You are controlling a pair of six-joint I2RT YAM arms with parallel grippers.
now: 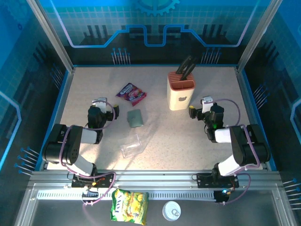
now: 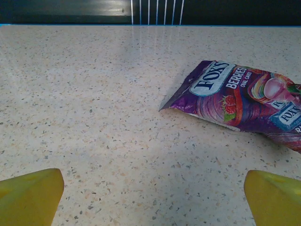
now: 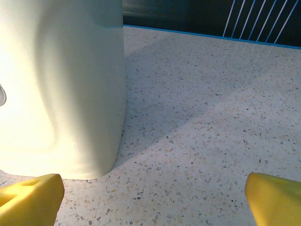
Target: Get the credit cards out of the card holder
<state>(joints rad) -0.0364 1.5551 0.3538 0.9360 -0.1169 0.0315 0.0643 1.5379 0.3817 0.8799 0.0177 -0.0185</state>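
A: Tools?
B: Left tool [image 2: 153, 190] released, jaws wide, holding nothing, facing the snack packet [image 2: 240, 96]. Right tool [image 3: 153, 190] released too, beside the knife block [image 3: 61, 84].
A: Card holder?
B: Card holder [image 1: 136, 118] flat on the counter [image 1: 188, 136], between snack packet and clear box [image 1: 131, 146], apart from both tools.

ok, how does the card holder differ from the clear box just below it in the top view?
The card holder is opaque grey-green; the clear box is see-through. The card holder sits roughly square to the table; the clear box lies skewed, closer to the near edge. Both lie flat, apart from each other.
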